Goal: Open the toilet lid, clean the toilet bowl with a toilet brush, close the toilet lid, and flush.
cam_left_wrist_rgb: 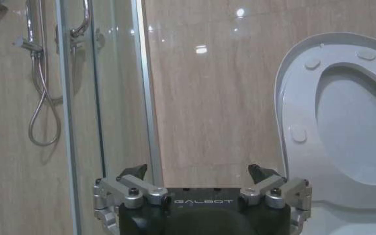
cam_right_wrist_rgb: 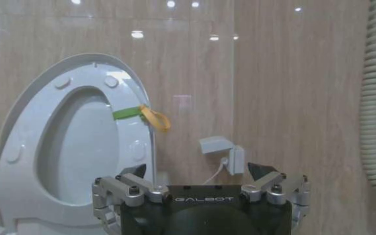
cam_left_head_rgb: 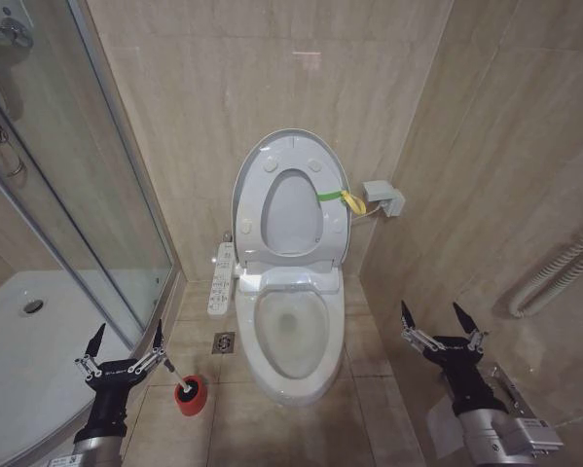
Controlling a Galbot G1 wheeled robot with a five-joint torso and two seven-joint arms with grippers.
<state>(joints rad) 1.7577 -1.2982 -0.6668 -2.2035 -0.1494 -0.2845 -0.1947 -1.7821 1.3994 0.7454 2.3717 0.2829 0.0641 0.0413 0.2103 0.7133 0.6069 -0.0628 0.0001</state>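
The toilet lid [cam_left_head_rgb: 291, 212] stands upright against the back wall, with the seat ring [cam_left_head_rgb: 257, 199] raised against it and a green-yellow band [cam_left_head_rgb: 334, 197] on its side. Below them the toilet bowl [cam_left_head_rgb: 292, 329] lies uncovered. The toilet brush [cam_left_head_rgb: 170, 369] stands in its red holder [cam_left_head_rgb: 190, 395] on the floor to the left of the bowl. My left gripper [cam_left_head_rgb: 129, 331] is open, just left of the brush handle and holding nothing. My right gripper [cam_left_head_rgb: 432, 311] hangs open and empty to the right of the bowl. In the wrist views the left gripper [cam_left_wrist_rgb: 197, 172] and the right gripper [cam_right_wrist_rgb: 197, 170] face bare wall to either side of the raised lid [cam_right_wrist_rgb: 70, 147].
A glass shower enclosure [cam_left_head_rgb: 87, 195] and its curved white tray [cam_left_head_rgb: 38, 341] fill the left. A control panel [cam_left_head_rgb: 221, 277] hangs beside the bowl, and a floor drain [cam_left_head_rgb: 223, 342] lies in front of it. A wall box [cam_left_head_rgb: 383, 197] and a coiled hose [cam_left_head_rgb: 564, 263] are on the right wall.
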